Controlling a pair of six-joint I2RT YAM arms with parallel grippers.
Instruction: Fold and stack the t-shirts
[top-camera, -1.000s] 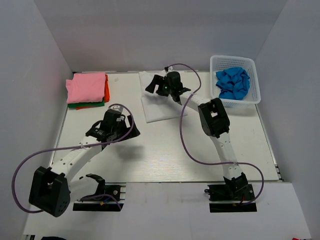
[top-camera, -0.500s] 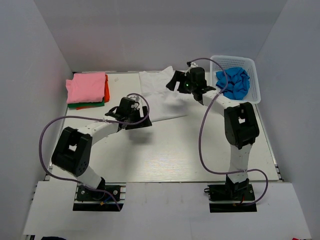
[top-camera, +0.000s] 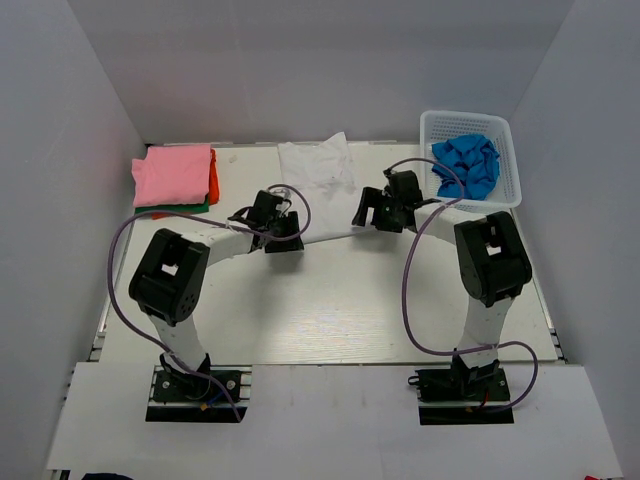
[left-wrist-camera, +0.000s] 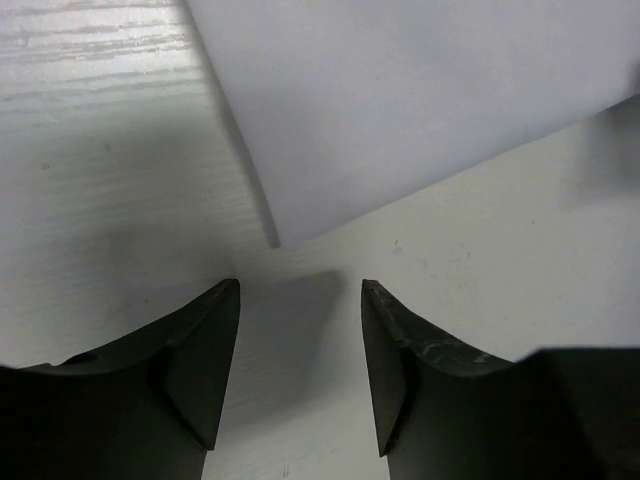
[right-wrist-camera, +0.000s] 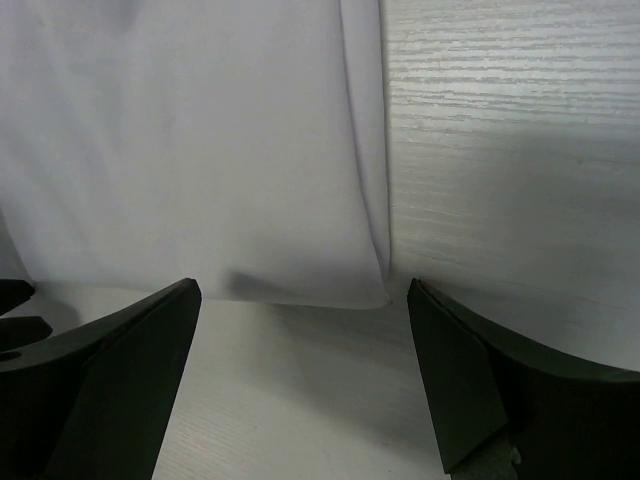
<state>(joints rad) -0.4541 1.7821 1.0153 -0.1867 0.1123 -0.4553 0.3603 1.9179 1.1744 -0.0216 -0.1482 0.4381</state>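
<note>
Lying flat at the far middle of your table (top-camera: 330, 310), the white t-shirt (top-camera: 318, 180) points one near corner at each gripper. Your left gripper (left-wrist-camera: 300, 295) and right gripper (right-wrist-camera: 303, 295) both gape empty.

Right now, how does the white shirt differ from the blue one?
The white shirt lies mostly flat on the table; the blue shirt sits crumpled in the basket. The open left claw and right claw hover at the white shirt's near corners, not at the blue shirt. Both are plain cloth.
</note>
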